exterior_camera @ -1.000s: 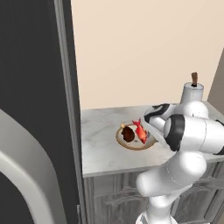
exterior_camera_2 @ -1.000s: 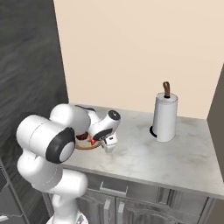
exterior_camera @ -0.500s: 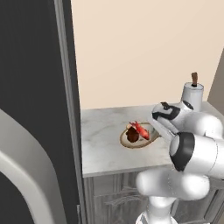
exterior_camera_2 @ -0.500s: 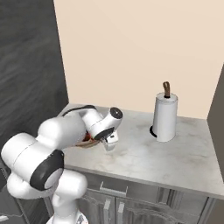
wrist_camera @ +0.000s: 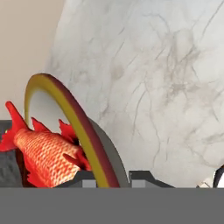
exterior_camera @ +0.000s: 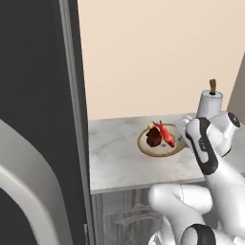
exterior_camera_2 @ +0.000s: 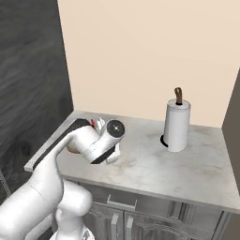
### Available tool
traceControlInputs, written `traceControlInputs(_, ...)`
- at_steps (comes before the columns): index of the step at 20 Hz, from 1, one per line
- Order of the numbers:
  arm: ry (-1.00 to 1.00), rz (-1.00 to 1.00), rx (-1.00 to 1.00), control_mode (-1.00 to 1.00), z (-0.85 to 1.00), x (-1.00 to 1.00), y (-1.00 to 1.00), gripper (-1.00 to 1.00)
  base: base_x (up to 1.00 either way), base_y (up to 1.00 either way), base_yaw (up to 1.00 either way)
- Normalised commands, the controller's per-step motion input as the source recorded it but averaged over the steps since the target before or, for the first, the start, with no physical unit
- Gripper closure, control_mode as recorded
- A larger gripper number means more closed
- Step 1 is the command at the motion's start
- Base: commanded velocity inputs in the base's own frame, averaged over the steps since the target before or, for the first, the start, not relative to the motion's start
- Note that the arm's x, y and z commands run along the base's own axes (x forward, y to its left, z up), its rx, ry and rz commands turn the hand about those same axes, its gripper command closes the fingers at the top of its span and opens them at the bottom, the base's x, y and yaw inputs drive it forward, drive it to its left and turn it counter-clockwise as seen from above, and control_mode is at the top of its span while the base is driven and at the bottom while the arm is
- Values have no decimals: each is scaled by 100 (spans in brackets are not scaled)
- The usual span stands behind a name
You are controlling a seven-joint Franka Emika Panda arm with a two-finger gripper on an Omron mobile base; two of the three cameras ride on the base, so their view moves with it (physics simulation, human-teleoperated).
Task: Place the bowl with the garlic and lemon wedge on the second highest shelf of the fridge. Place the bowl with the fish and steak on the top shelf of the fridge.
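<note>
At the worktop (exterior_camera: 119, 158), beside the fridge (exterior_camera: 38, 119): tool (wrist_camera: 113, 177) clamped on near rim of bowl (exterior_camera: 160, 146), held in the air; inside the bowl, fish (exterior_camera: 164, 133) and steak (exterior_camera: 153, 138); beyond the bowl, paper towel roll (exterior_camera_2: 177, 125) near the wall.

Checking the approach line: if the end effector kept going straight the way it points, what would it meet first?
The bowl: its rim runs between the end effector fingertips, seemingly already gripped. Beyond lies the marble counter, though depth is unclear.
</note>
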Motion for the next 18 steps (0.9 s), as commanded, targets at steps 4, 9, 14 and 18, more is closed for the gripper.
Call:
traceControlInputs(4,-21,-20,13,-100,76,-83,-1,100,0,0,0)
traceControlInputs(9,-18,-18,4,-100,65,-82,0,100,0,0,0)
traceControlInputs(14,-9,-12,9,-100,33,-83,0,100,0,0,0)
traceControlInputs(18,-3,-2,6,-100,3,-18,0,100,0,0,0)
